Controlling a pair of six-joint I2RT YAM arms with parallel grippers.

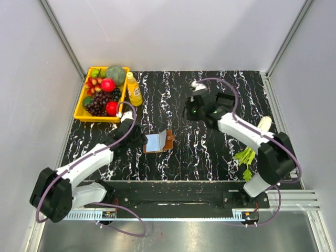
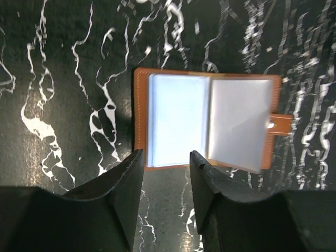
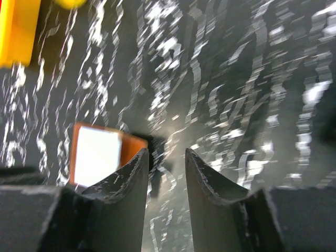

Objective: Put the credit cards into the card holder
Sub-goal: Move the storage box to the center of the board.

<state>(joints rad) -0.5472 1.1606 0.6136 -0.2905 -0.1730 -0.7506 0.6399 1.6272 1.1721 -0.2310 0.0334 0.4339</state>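
Brown card holder lies spread open — left pincer and right pincer gape, empty.

card holder | brown leather, lighter stitched edge | lying open, clear sleeves facing up, one sleeve partly lifted | snap tab sticking out sideways | centre-left of black marbled table

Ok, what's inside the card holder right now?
The card holder lies open, showing clear plastic sleeves, one page glaring pale blue-white. Whether a card sits in any sleeve is hidden by that glare.
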